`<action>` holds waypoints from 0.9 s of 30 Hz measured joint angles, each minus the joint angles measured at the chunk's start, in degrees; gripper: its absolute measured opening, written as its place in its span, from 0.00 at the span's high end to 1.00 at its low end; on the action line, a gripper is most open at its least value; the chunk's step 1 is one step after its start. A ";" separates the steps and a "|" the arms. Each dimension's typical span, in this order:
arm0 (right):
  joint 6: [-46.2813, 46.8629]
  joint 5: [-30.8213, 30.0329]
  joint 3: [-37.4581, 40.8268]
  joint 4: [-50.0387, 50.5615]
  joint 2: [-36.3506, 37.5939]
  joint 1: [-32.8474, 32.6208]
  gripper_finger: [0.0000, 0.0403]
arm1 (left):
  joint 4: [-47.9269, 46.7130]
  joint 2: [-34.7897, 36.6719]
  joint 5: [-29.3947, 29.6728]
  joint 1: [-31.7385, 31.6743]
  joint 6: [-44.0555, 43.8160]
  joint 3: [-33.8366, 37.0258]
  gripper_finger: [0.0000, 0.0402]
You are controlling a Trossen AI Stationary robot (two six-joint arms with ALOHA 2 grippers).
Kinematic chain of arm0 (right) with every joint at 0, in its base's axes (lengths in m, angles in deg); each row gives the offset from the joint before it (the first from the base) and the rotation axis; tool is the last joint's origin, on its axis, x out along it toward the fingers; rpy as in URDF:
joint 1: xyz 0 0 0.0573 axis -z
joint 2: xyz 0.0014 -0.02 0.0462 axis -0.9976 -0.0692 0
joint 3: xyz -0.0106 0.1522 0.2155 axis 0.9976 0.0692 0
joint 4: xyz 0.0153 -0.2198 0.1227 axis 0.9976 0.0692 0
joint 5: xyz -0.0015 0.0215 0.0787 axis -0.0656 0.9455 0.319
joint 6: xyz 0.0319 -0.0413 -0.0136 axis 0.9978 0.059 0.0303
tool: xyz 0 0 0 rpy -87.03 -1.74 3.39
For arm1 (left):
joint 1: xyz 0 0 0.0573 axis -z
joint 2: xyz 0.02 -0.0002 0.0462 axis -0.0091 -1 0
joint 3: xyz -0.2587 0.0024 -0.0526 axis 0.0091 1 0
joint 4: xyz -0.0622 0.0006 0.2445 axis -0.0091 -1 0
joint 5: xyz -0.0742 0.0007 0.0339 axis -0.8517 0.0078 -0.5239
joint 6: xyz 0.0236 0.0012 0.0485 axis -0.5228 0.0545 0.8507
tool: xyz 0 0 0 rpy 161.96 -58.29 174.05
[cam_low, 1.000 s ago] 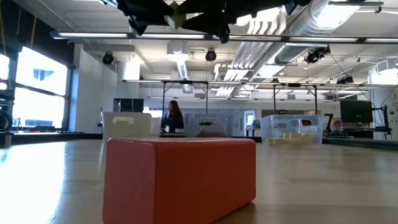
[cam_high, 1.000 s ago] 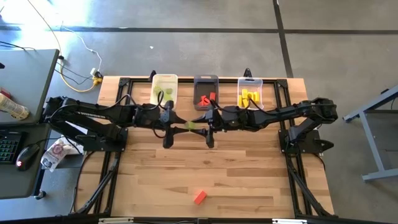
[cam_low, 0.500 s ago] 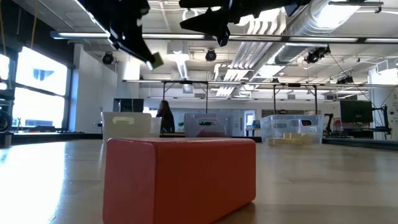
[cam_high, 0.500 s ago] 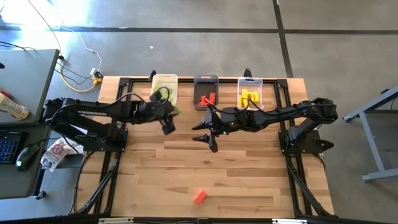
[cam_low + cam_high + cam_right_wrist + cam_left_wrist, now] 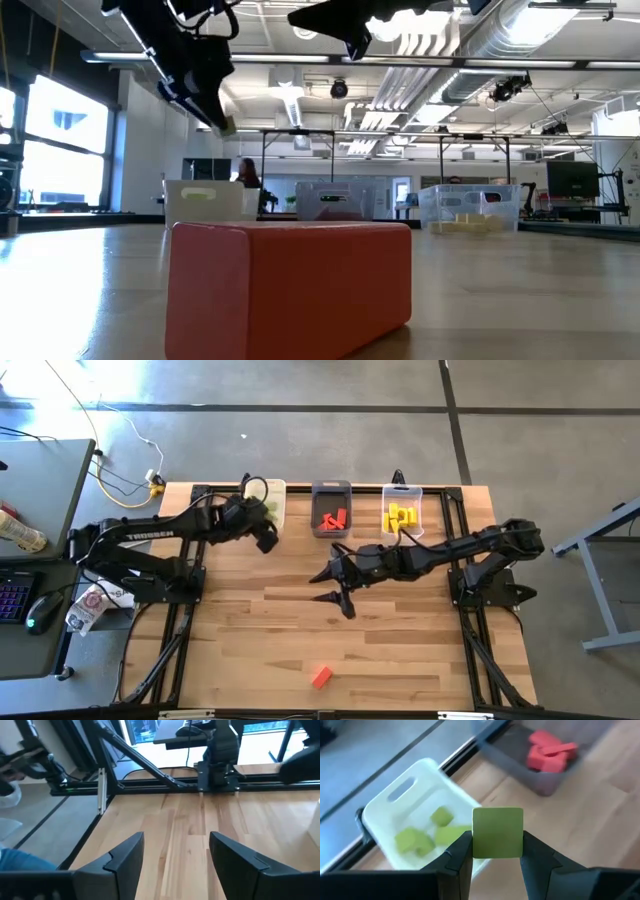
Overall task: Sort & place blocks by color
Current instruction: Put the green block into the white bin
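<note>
left gripper (image 5: 266, 540), high view: raised at the white bin's (image 5: 272, 488) near edge, arm marked "trossen"; right gripper (image 5: 335, 585) over bare table (image 5: 400, 650) mid-board, fingers spread apart, nothing between them; red blocks (image 5: 333, 519) in the dark grey bin (image 5: 331, 487), yellow blocks (image 5: 400, 517) in the clear bin (image 5: 403, 492), one red block (image 5: 321, 677) alone near the front edge, long axis slanted. low view: that lone red block (image 5: 290, 287) fills the foreground, long axis across the picture; three bins stand behind it; a person shows far off in the room; no writing readable. left wrist view: fingers (image 5: 457, 855) clamped on a light green block (image 5: 497, 832), square face toward the camera, above the white bin (image 5: 385, 805) holding more green blocks (image 5: 427, 836); red blocks (image 5: 551, 755) in the grey bin (image 5: 520, 767) beside it. this view shows the grip best. right wrist view: fingers (image 5: 125, 857) wide apart over bare wood, table frame beyond.
</note>
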 joint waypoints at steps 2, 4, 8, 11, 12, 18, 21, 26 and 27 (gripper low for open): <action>0.05 0.02 0.00 0.18 0.00 -0.32 0.47 | -0.90 -0.57 0.01 -1.68 -1.85 0.00 0.74; -0.01 0.02 0.00 0.45 0.00 -0.62 0.47 | -2.17 -1.50 0.00 -3.21 -3.55 0.02 0.74; 0.11 0.02 0.00 0.61 0.00 -1.02 0.47 | -2.54 -4.59 -0.01 -5.15 -4.20 0.02 0.74; 0.12 0.00 0.00 0.67 0.00 -1.44 0.47 | -2.48 -7.07 -0.36 -6.71 -4.05 0.03 0.74; 0.10 0.00 0.00 0.75 0.00 -1.63 0.47 | -2.43 -7.86 -0.83 -7.39 -3.76 0.02 0.74; -0.01 0.00 0.00 1.64 0.00 -3.14 0.47 | -2.36 -11.75 -3.88 -11.45 -2.36 0.02 0.73; -0.62 0.00 0.00 2.30 0.00 -3.98 0.47 | -2.36 -13.12 -3.96 -12.87 -1.64 0.02 0.72; -1.46 0.00 0.00 3.47 0.00 -5.61 0.47 | -2.32 -14.38 -6.29 -14.65 -1.62 0.02 0.72; -1.52 0.01 0.00 3.54 0.00 -5.89 0.47 | -2.32 -14.51 -6.53 -14.80 -1.62 0.02 0.72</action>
